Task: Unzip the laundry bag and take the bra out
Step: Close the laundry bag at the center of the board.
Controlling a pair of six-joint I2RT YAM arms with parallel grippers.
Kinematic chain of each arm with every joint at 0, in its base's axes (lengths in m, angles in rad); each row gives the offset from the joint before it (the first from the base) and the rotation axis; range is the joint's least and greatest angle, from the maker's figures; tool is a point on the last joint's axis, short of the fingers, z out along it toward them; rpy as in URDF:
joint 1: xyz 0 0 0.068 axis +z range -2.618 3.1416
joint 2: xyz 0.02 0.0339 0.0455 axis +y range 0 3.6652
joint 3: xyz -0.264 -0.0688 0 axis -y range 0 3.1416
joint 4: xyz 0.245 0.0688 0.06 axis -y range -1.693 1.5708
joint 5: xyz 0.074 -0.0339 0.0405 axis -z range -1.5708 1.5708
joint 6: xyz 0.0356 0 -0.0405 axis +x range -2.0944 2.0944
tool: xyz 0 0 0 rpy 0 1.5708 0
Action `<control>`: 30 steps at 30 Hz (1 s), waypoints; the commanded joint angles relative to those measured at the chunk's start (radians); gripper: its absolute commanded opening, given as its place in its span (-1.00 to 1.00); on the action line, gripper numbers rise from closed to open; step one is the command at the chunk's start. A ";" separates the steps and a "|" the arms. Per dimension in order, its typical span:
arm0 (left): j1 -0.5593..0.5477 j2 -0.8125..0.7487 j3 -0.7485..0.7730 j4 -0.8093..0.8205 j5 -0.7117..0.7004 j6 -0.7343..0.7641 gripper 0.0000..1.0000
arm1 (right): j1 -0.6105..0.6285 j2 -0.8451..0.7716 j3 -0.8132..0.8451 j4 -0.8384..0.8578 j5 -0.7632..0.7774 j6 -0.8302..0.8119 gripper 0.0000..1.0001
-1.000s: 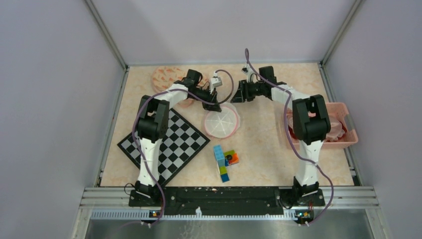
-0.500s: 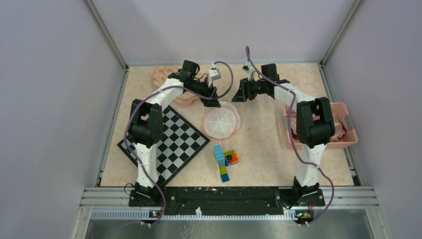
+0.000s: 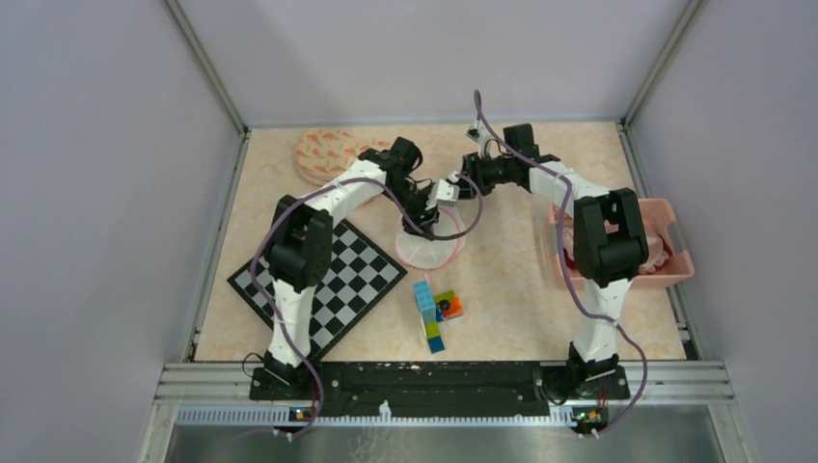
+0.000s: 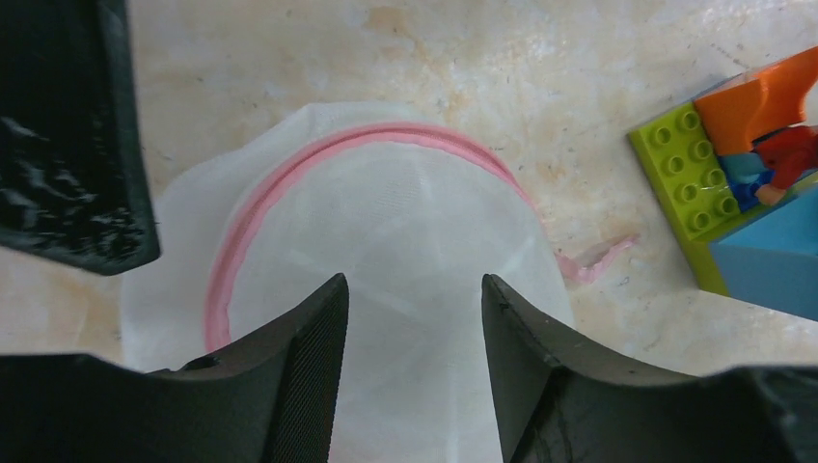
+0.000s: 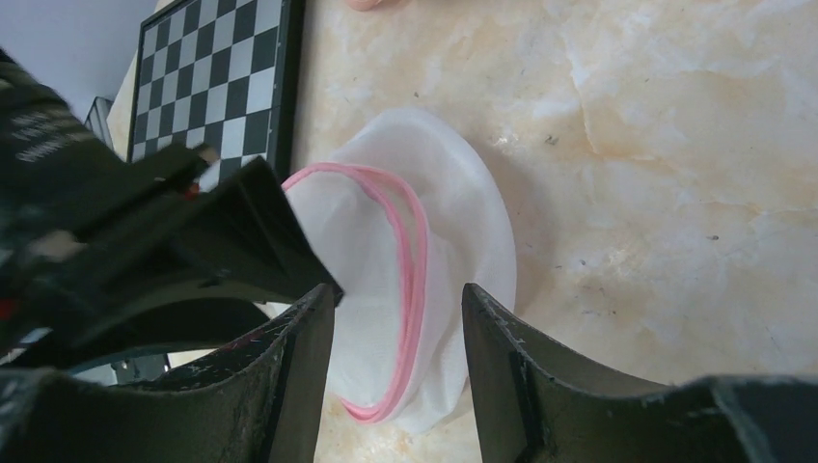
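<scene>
The laundry bag (image 3: pixel 431 246) is a round white mesh pouch with a pink rim, lying mid-table. It also shows in the left wrist view (image 4: pixel 405 212) and the right wrist view (image 5: pixel 453 222). My left gripper (image 3: pixel 422 220) hovers right over the bag, open and empty (image 4: pixel 415 289). My right gripper (image 3: pixel 463 183) is open just behind and right of the bag, with the bag's edge showing between its fingers (image 5: pixel 398 294). A peach patterned round piece lies at the back left, outside the bag.
A chessboard (image 3: pixel 328 275) lies front left of the bag. Stacked toy bricks (image 3: pixel 436 311) sit just in front of it and show in the left wrist view (image 4: pixel 743 154). A pink basket (image 3: pixel 675 260) holding cloth stands at the right edge.
My left gripper has swung from behind and left of the bag to right over it, close to the right gripper. The right arm has hardly moved.
</scene>
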 commanded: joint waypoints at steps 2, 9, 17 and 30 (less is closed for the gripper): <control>0.006 0.106 0.039 0.023 -0.091 -0.025 0.17 | 0.004 -0.043 -0.020 0.002 0.004 -0.011 0.02; -0.003 0.160 0.036 0.095 -0.177 -0.086 0.31 | -0.014 -0.078 -0.054 -0.019 0.011 -0.032 0.02; -0.003 0.067 0.115 0.024 -0.031 -0.186 0.41 | -0.016 -0.146 -0.044 -0.085 0.041 -0.135 0.01; 0.226 -0.212 -0.019 0.396 0.208 -0.805 0.57 | 0.091 -0.310 -0.080 -0.246 0.199 -0.344 -0.08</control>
